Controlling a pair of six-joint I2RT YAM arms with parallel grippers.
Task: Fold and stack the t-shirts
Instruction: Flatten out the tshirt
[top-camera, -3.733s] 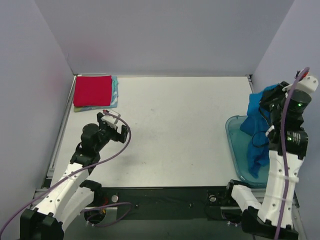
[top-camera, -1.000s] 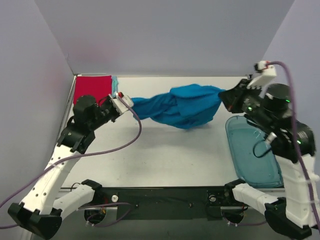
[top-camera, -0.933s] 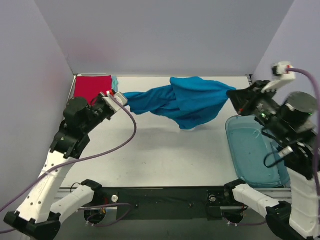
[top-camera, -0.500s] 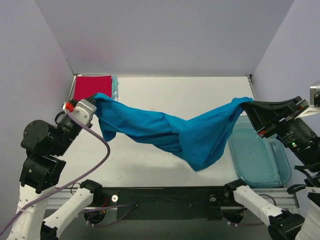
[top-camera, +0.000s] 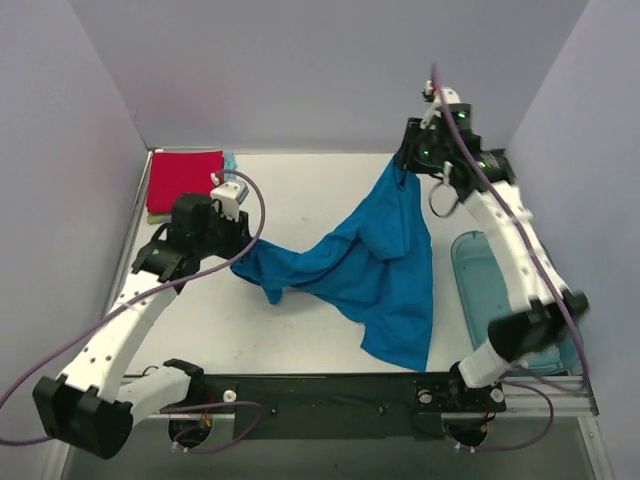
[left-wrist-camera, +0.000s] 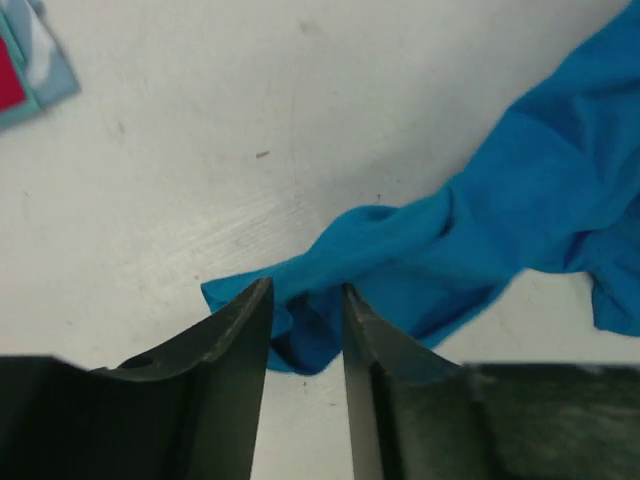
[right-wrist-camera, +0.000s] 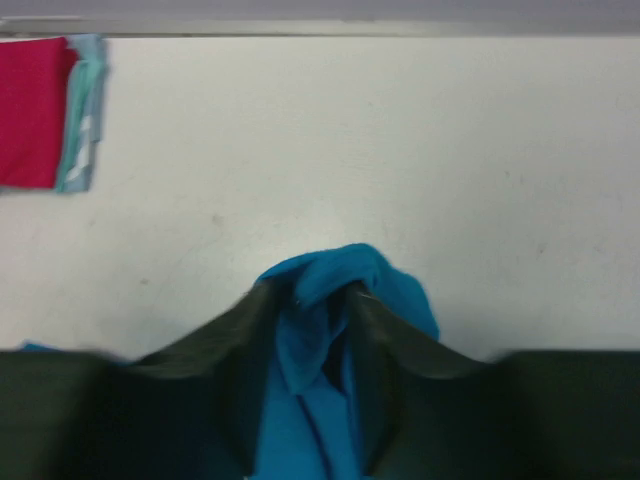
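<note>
Since 0.5 s ago both arms have swung inward: the right gripper now sits over the far side of the table instead of out above the bin, and the left gripper has come in from the left edge toward the middle. From the top, the blue t-shirt no longer stretches level between them. It drops from the right gripper in a long drape toward the near edge, with 1 twisted end running left to the left gripper. The red t-shirt lies folded in the far left corner on a light teal t-shirt, well apart from the blue one. The left wrist view shows the 2 fingers close together with a bunched fold of the blue t-shirt pinched between them, the rest of the cloth spreading off to the right. The right wrist view shows the fingers nearly closed on a knot of the same shirt, which hangs down between them, with the red and teal stack at the far left
</note>
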